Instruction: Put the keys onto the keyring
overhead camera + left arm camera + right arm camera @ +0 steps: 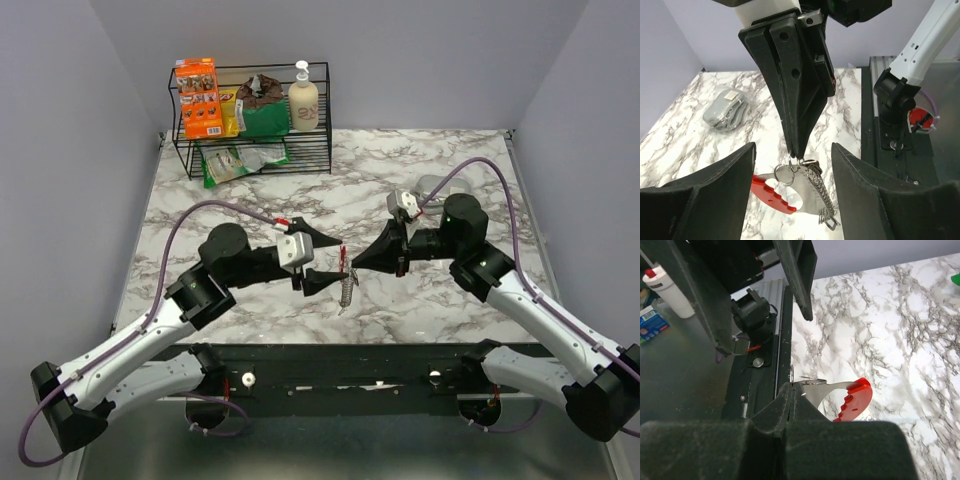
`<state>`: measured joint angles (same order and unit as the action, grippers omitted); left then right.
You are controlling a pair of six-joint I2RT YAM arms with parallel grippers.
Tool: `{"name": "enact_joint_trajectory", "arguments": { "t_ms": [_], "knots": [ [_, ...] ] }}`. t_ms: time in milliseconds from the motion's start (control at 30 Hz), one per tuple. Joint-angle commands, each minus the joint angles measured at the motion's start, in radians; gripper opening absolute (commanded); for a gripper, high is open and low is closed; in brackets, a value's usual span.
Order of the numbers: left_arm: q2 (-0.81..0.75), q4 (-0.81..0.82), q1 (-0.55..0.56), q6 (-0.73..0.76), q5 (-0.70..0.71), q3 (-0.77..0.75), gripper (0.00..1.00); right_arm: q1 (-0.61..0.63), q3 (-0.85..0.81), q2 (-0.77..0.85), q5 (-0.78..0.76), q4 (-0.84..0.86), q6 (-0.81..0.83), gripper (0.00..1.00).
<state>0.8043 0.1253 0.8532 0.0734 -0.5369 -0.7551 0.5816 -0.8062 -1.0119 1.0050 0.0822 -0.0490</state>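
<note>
The keyring (790, 195), a flat D-shaped piece with a red curved side and a smooth gray side, hangs in the air from my right gripper (796, 151), which is shut on the small wire rings at its top. A metal coil with a dark loop (829, 222) dangles along its gray edge. A small dark stubby piece (813, 163), possibly a key, sits by the rings. My left gripper (792, 200) is open, with a finger on each side of the keyring, not touching it. From above, the keyring (346, 288) hangs between both grippers. In the right wrist view its red side (855, 397) sticks out past my shut right gripper (792, 388).
A gray pouch (430, 186) lies on the marble table (250, 200) behind the right arm. A black wire rack (250, 150) with packets and a bottle stands at the back left. The table's black front rail (340, 360) is along the near edge of the marble.
</note>
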Motion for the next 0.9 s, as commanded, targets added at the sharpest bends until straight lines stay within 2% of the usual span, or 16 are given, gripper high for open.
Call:
{"name": "enact_joint_trajectory", "arguments": {
  "t_ms": [0,133,600,800,867],
  "knots": [
    [0.122,-0.427,0.006,0.133,-0.023,-0.196,0.71,0.004,-0.089,-0.024,-0.065,-0.191,0.129,0.00],
    [0.214,-0.536,0.006,0.186,-0.058,-0.289,0.63,0.004,-0.113,-0.042,-0.094,-0.271,0.164,0.00],
    [0.348,-0.618,0.007,0.278,-0.041,-0.398,0.53,0.004,-0.105,-0.048,-0.118,-0.282,0.176,0.00],
    [0.374,-0.612,0.007,0.292,-0.028,-0.406,0.42,0.004,-0.105,-0.050,-0.111,-0.280,0.178,0.00],
    [0.386,-0.615,0.007,0.301,-0.031,-0.411,0.31,0.004,-0.103,-0.050,-0.111,-0.280,0.178,0.00]
  ]
}}
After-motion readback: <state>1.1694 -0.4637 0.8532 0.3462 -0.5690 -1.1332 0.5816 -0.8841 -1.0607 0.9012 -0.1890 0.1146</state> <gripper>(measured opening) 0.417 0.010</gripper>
